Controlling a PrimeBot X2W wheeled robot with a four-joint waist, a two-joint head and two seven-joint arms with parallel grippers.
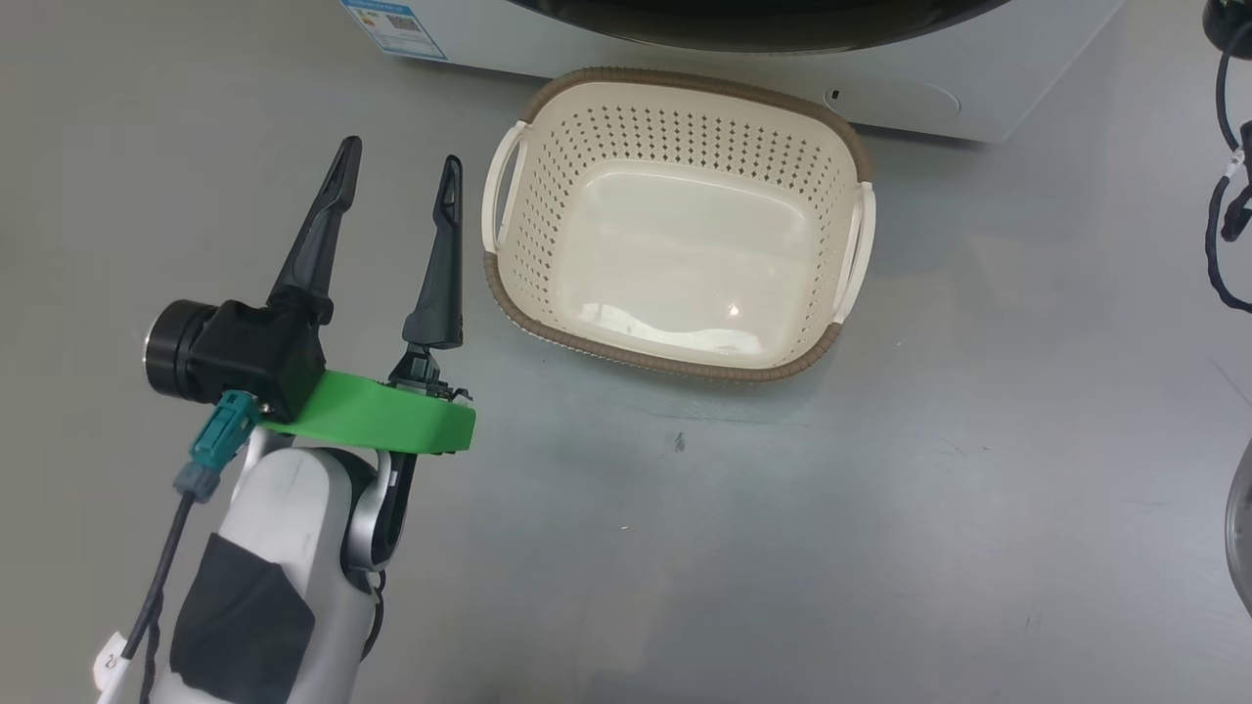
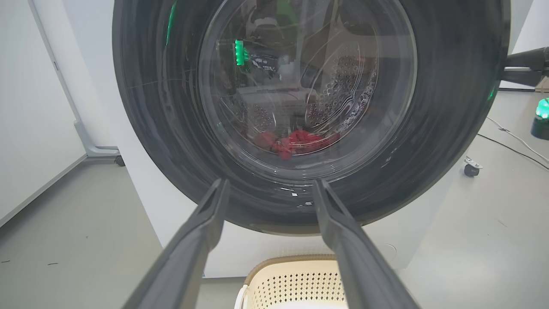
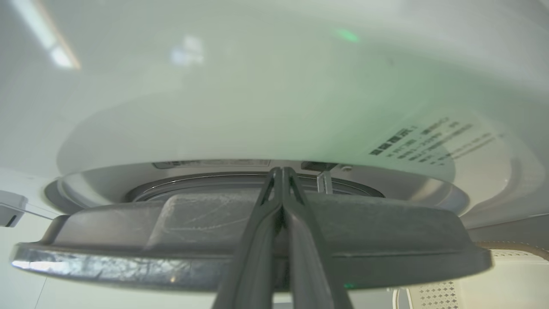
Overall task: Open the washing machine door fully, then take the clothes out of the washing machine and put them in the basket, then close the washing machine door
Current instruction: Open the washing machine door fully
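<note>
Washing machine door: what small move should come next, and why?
Probably pull the right gripper outward so the washing machine door swings open. Its shut fingers sit at the door's rim edge, the red clothes lie inside behind the glass, and the basket stands empty in front.

Setting: laboratory or test room. Evidence: bare grey floor point(image 1: 880, 489); white wheeled partition point(image 2: 38, 107); loose cables point(image 2: 517, 138) across the floor; free-standing washing machine point(image 2: 146, 201); green-lit device point(image 2: 541, 116).
</note>
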